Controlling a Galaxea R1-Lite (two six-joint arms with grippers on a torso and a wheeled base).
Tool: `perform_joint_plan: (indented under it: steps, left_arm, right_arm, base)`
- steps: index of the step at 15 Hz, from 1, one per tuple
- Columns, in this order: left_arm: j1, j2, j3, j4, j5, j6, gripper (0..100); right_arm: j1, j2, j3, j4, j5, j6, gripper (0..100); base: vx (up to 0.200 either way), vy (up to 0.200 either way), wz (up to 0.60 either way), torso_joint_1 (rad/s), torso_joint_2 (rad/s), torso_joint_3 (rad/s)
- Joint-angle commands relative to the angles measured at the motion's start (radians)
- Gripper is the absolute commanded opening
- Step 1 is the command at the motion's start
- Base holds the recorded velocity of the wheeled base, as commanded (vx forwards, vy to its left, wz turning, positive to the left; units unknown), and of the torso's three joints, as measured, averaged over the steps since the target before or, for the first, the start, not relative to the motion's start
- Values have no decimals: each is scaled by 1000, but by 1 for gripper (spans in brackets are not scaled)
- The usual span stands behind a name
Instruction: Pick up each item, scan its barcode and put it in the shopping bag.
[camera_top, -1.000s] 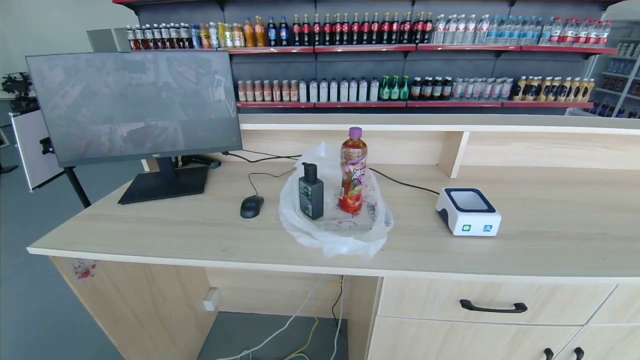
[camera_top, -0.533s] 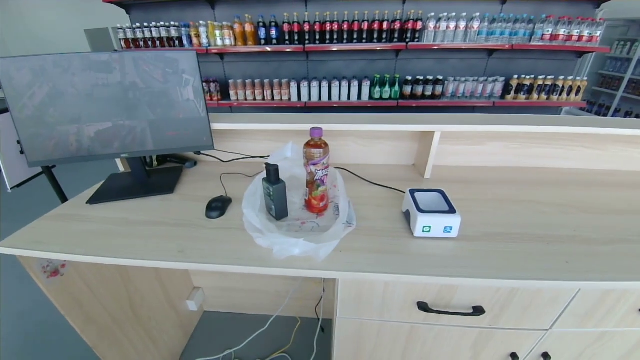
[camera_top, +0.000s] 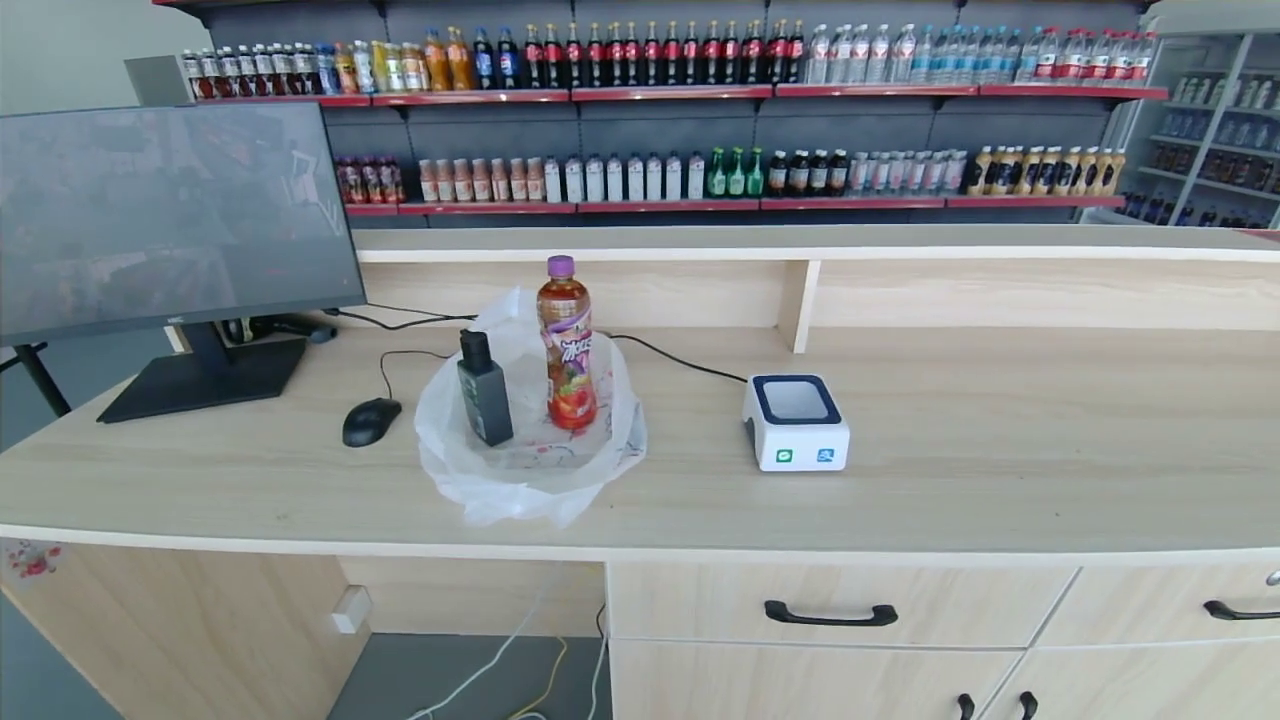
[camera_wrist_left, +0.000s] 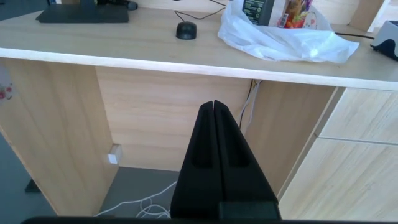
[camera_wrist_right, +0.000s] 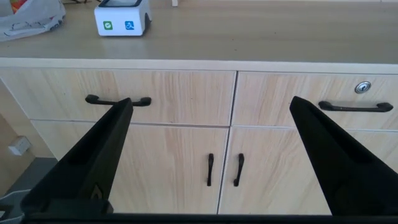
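A white plastic shopping bag (camera_top: 500, 490) lies spread on the wooden counter (camera_top: 1000, 450). A dark pump bottle (camera_top: 485, 390) and an orange drink bottle with a purple cap (camera_top: 566, 345) stand upright on it. The white barcode scanner (camera_top: 795, 422) sits to the bag's right. My left gripper (camera_wrist_left: 214, 106) is shut and empty, low in front of the counter, below the bag (camera_wrist_left: 292, 40). My right gripper (camera_wrist_right: 211, 102) is open and empty, facing the drawers below the scanner (camera_wrist_right: 121, 18).
A monitor (camera_top: 170, 220) and a mouse (camera_top: 371, 421) stand left of the bag, with cables behind. A raised ledge (camera_top: 800, 245) backs the counter. Drawers and cupboard doors with black handles (camera_wrist_right: 118, 100) lie under the right half. Cables hang in the open bay (camera_wrist_left: 149, 202).
The whole head view has slid left, so the camera has turned or moved. The bottles, bag and scanner keep their places on the counter.
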Motion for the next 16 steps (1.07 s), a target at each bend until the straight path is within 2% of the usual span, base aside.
perform_joint_plan:
  steps: [1,3,8,16]
  left_arm:
    - [-1,0,0,0,0,0,0]
    - [-1,0,0,0,0,0,0]
    - [-1,0,0,0,0,0,0]
    - [-1,0,0,0,0,3,0]
  right_arm:
    - [-1,1,0,-1,0,0,100]
    - [-1,1,0,-1,0,0,100]
    - [-1,1,0,-1,0,0,100]
    - [-1,1,0,-1,0,6,100]
  base:
    - [0,0,0,0,0,0]
    - [0,0,0,0,0,0]
    - [-200,0,0,4,8,1]
    - [0,0,0,0,0,0]
